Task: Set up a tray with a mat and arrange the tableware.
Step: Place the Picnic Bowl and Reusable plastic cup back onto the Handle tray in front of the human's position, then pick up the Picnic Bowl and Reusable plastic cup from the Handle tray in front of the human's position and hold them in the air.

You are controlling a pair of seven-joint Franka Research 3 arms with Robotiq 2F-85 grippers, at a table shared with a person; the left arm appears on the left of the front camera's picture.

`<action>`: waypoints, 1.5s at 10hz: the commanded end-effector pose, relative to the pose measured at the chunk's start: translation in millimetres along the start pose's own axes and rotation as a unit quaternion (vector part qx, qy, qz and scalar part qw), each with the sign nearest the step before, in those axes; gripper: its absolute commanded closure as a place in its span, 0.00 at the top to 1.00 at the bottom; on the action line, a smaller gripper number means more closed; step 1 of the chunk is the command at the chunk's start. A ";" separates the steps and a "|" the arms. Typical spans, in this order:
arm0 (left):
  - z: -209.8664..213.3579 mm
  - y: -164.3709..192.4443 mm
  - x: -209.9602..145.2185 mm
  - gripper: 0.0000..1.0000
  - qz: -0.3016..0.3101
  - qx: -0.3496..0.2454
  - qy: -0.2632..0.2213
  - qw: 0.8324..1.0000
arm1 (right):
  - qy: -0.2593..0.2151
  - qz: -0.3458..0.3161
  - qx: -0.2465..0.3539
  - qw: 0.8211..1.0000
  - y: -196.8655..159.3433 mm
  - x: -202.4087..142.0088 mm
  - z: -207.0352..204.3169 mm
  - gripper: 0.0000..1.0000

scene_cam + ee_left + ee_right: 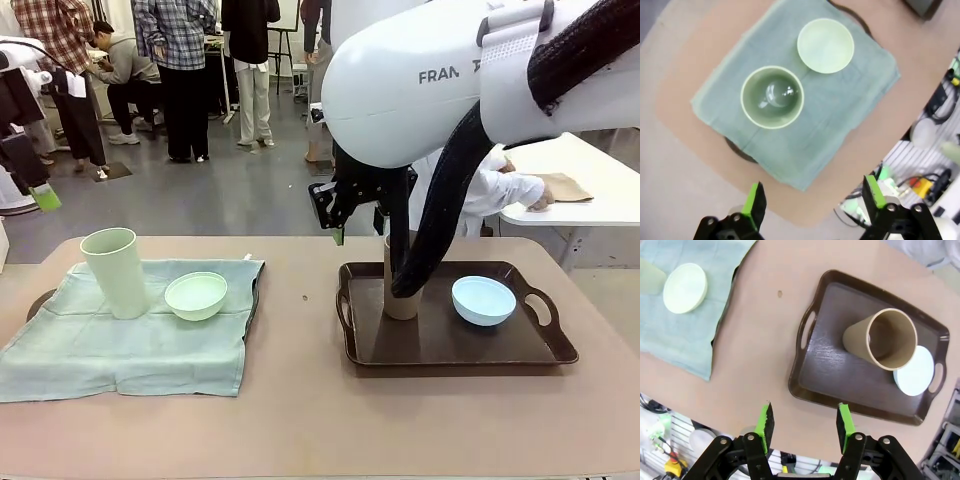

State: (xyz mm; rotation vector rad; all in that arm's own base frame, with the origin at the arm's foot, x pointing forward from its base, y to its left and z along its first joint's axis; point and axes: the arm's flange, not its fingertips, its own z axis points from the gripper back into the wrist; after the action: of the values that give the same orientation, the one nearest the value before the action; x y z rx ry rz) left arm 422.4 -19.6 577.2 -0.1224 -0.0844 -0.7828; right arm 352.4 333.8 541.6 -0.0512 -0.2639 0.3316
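A green mat [140, 330] covers the left tray [38, 303]. On it stand a pale green tumbler [115, 272] and a mint bowl [196, 296]. The bare brown tray [440, 345] on the right holds a brown tumbler [402, 300] and a light blue bowl [484, 301]. My left gripper [813, 195] hangs open high above the mat [840, 100], looking down into the tumbler [772, 97] and bowl [825, 45]. My right gripper [804, 424] is open and empty above the brown tray [825, 365], with the brown tumbler [887, 340] and blue bowl [915, 372] below it.
A bare strip of tabletop [300, 300] separates the two trays. A person's white sleeve [500, 190] rests on a white side table [590, 200] at the back right, beside a brownish cloth [567, 186]. People stand far off behind the table.
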 end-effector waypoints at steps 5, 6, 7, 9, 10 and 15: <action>-3.7 2.9 -4.6 1.00 -0.015 0.006 0.009 1.000 | 0.003 -0.004 0.005 1.000 2.5 3.5 -1.3 0.66; -3.7 2.9 -4.6 1.00 -0.015 0.006 0.009 1.000 | 0.003 -0.004 0.005 1.000 2.5 3.5 -1.3 0.66; -3.7 2.9 -4.6 1.00 -0.015 0.006 0.009 1.000 | 0.003 -0.004 0.005 1.000 2.5 3.5 -1.3 0.66; -3.7 2.9 -4.6 1.00 -0.015 0.006 0.009 1.000 | 0.003 -0.004 0.005 1.000 2.5 3.5 -1.3 0.66; -4.4 2.2 -3.2 1.00 -0.007 0.003 0.010 1.000 | 0.001 0.000 -0.002 1.000 0.9 1.4 -1.9 0.66; -20.6 -39.6 8.6 1.00 0.249 0.067 0.074 0.963 | 0.049 -0.139 0.053 0.988 -135.5 -52.9 11.0 0.66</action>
State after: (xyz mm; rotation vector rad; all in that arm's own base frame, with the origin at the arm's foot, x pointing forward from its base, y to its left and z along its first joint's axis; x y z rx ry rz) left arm 411.9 -50.4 562.7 0.0101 0.0166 -0.3707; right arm 360.5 217.8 551.7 0.0153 -0.1589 0.0854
